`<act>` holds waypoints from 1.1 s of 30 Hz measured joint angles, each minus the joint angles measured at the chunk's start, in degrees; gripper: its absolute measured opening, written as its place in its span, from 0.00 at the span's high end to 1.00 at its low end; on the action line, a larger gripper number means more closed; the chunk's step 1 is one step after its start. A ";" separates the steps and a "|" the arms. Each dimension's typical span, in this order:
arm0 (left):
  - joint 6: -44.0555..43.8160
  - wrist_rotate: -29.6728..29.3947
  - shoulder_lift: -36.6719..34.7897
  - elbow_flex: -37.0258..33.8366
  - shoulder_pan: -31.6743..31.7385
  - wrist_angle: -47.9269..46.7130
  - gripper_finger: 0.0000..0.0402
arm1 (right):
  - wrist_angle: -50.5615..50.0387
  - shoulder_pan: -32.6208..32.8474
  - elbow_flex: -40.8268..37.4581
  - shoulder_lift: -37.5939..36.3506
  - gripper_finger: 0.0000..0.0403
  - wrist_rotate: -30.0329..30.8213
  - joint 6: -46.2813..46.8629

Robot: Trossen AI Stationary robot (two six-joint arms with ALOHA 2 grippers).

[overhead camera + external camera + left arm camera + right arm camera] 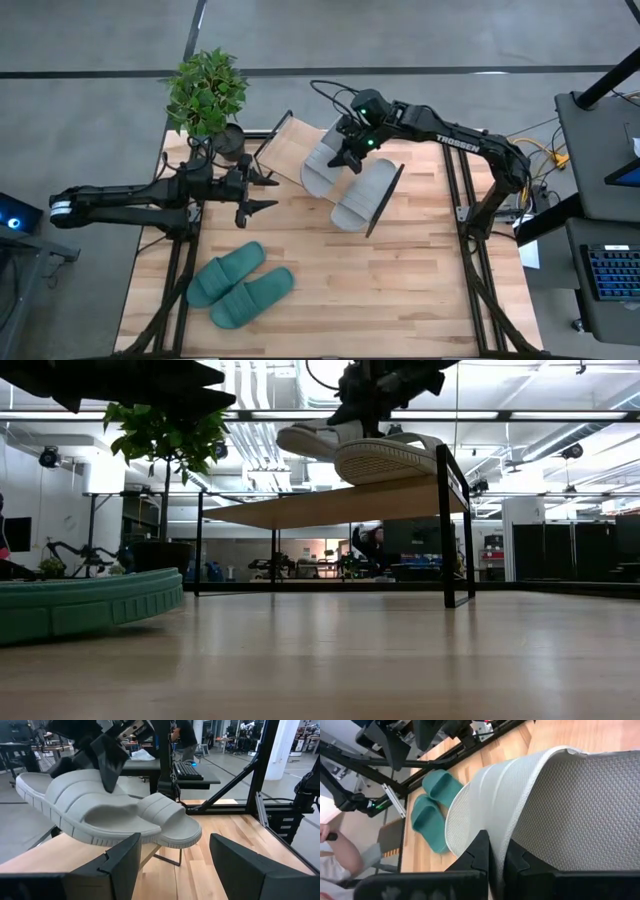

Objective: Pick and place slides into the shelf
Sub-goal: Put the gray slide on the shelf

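Right gripper (352, 152): clamped on 1 grey slide (324, 160) over the shelf (385, 198); second grey slide (362, 195) on shelf. Left gripper (262, 192): part open, empty. 2 teal slides (240, 284): tabletop.

Grey concrete floor (90, 120); potted plant (206, 92) on table corner; keyboard (612, 272) on side desk.

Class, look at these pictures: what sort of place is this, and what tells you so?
Probably a robotics lab or workshop: a bare concrete floor, desks with a black computer keyboard, and ceiling pipes beyond the light wooden tabletop.
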 joint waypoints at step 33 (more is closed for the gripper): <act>0.42 -0.02 0.15 -0.02 0.02 0.03 0.45 | -5.64 1.44 -0.94 1.78 0.98 -0.05 4.30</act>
